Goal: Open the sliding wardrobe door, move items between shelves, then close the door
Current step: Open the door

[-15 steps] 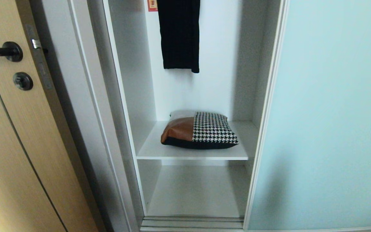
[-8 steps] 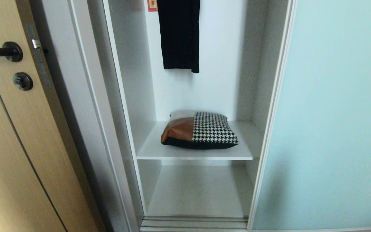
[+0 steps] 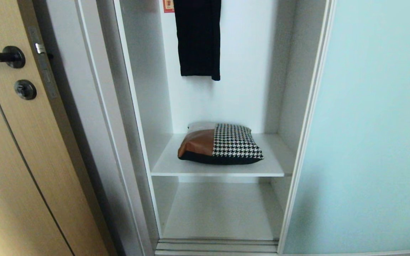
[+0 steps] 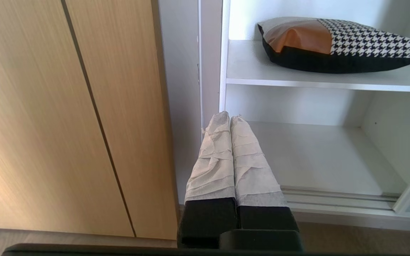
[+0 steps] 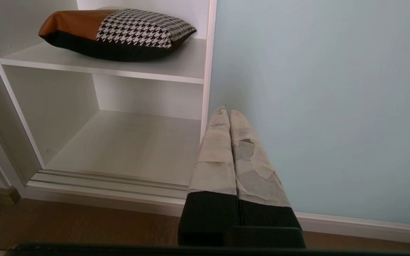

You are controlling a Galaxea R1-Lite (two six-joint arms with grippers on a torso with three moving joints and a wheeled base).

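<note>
Frosted pale blue-green glass in a thin silver-white frame, the sliding wardrobe door [image 3: 376,124] stands to the right and leaves the left bay of the wardrobe uncovered. On the upper white shelf board [image 3: 166,165] lies the flat cushion-like bag [image 3: 221,144], tan leather on its left, black-and-white houndstooth on its right, black underneath. It sits about mid-shelf and flat, probably so it can be taken from the front. The lower white shelf board [image 3: 219,209] is bare and looks like the place it should go.

Neither arm shows from the head camera. The left gripper [image 4: 230,119] hangs low outside the wardrobe, near the left white side wall [image 3: 144,106], its tape-wrapped fingers [image 4: 212,160] pressed together on nothing. The right gripper [image 5: 226,112] is low too, just before the door's framed edge, also pinched together and empty.

Room for moving is narrow: side wall at left, door frame at right, the metal floor track [image 3: 215,245] at the near sill. A black garment [image 3: 198,39] hangs at the far wall above the bag, well apart from it. The light wood door with dark lever handle [image 3: 2,57] stands further left, out of the way.
</note>
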